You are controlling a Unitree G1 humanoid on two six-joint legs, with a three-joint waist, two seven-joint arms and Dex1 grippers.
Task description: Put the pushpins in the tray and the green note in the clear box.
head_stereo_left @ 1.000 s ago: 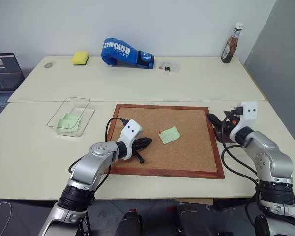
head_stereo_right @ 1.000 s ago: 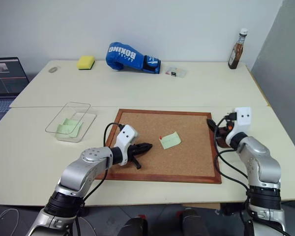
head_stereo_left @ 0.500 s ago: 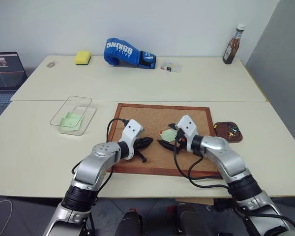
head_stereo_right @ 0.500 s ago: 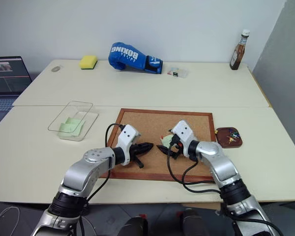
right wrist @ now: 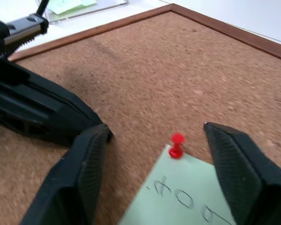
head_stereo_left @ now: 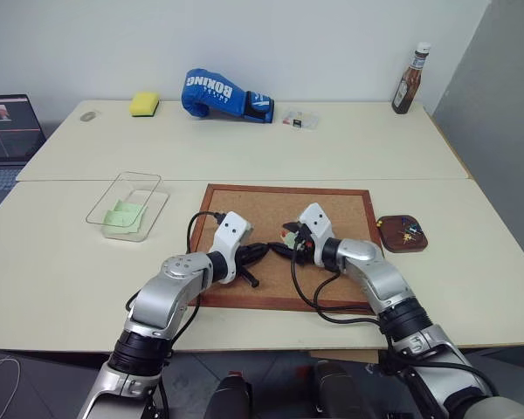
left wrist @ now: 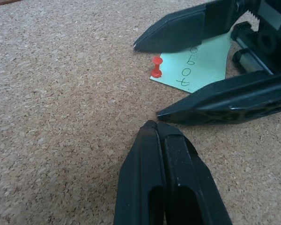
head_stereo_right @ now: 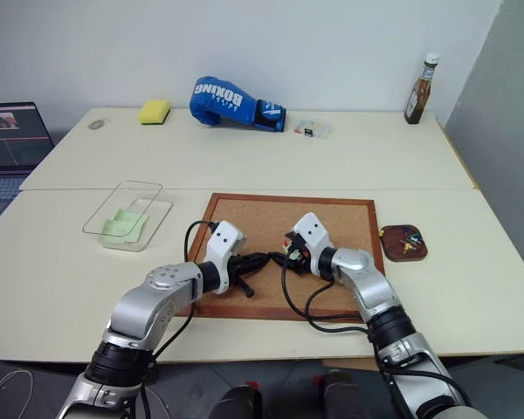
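So the whole thing comes down to the red pushpin and where it sits relative to the right claw. In the right wrist view the pin stands between that claw's two fingers, which are spread fairly wide on either side of it, nothing gripped. The pin stands upright, stuck through one corner of the green note into the cork board, so its long axis points up out of the board while the claw comes in low, nearly flat. From the head camera the pin lies at about 9 o'clock from the right arm's wrist, straight along its reach. The left claw is pinched shut on nothing, tip resting near the board, with the pin at roughly 2 o'clock from it and a bit apart, so the right arm is clearly the nearer one. The tray sits on the worktop just off the board's 3 o'clock edge with pins already in it, and the clear box waits off the 9 o'clock side.
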